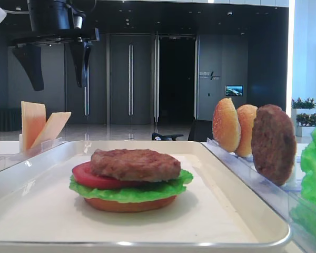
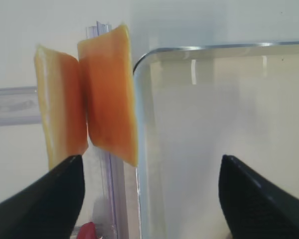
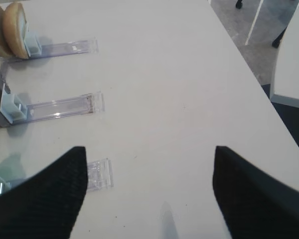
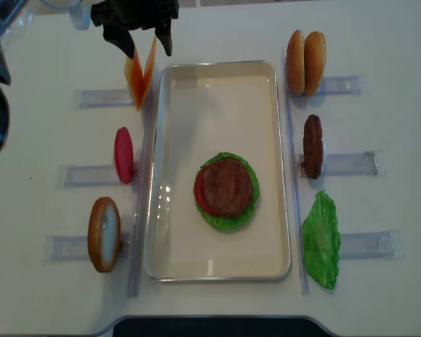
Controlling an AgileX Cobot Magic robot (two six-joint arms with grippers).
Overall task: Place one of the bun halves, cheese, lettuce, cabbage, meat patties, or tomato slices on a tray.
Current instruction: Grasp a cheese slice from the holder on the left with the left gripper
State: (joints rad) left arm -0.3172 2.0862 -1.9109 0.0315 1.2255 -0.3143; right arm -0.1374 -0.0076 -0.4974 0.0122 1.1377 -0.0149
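Your left gripper [image 4: 146, 38] hangs above the cheese [image 4: 140, 78] with its fingers spread wide, grasping nothing. The two cheese slices stand on edge in a clear rack [image 4: 105, 97], leaning apart in a V, just beside the tray [image 4: 217, 270] at its far left corner. On the tray you see a stack — flat bun half [image 1: 130, 203] at the bottom, then lettuce [image 4: 228, 221], a tomato slice [image 4: 198, 191] and a meat patty [image 4: 229, 186] on top. Your right gripper [image 3: 149, 194] is likewise released, over bare table [image 3: 179, 74] beside the right-hand racks. No brand, label or legible writing appears on any item — the distant wall sign is too small to read.
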